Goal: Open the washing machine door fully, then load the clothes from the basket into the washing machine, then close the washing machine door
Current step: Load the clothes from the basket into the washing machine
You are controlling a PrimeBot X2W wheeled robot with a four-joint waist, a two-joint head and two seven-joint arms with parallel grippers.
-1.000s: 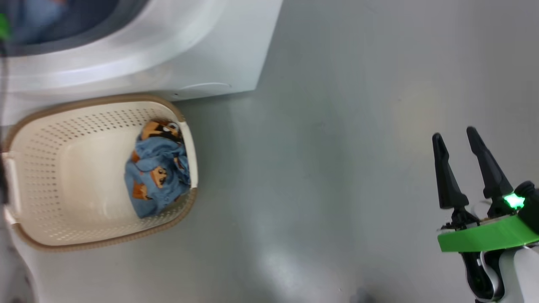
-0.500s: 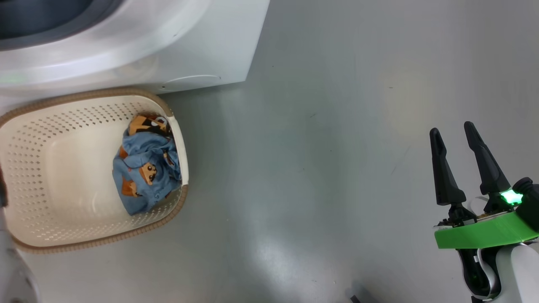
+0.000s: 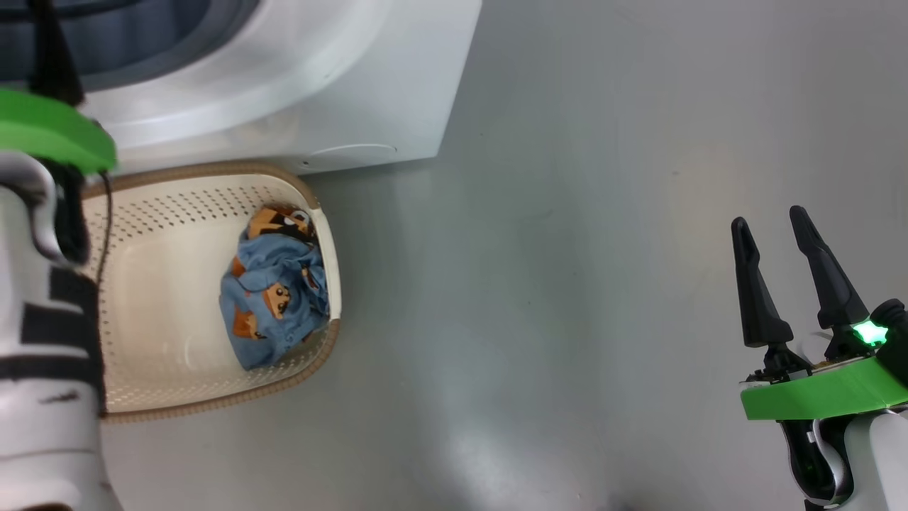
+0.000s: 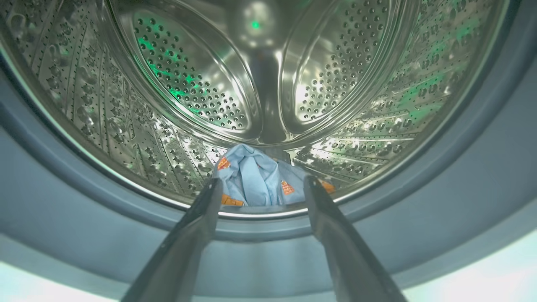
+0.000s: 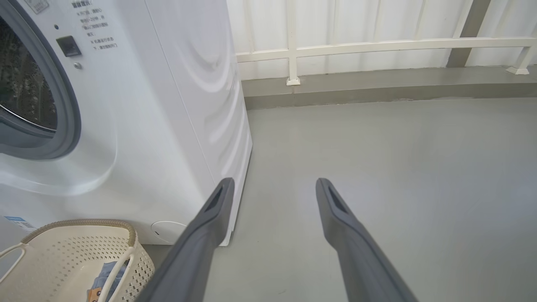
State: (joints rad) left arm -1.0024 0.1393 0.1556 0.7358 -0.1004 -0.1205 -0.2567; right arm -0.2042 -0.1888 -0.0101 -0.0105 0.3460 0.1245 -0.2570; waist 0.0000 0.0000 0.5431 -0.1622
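Note:
My left gripper (image 4: 262, 181) is open at the mouth of the washing machine (image 3: 319, 85), its fingers pointing into the steel drum (image 4: 188, 84). One of the clothes (image 4: 251, 172), blue with orange prints, lies loose at the drum's front lip just beyond the fingertips. A second blue garment (image 3: 277, 294) lies in the cream basket (image 3: 177, 206), bunched against its right wall. The basket stands on the floor against the machine's front. My right gripper (image 3: 768, 218) hangs open and empty over bare floor, far to the right. The washing machine door is out of view.
My left forearm with its green ring (image 3: 42, 135) covers the basket's left end in the head view. A grey-blue gasket (image 4: 63, 201) rings the drum. A white railing (image 5: 377, 44) and a low kerb run behind the grey floor (image 3: 567, 284).
My left forearm has come into the head view at the left, and the picture has shifted slightly. The garment in the basket and my right gripper have stayed put.

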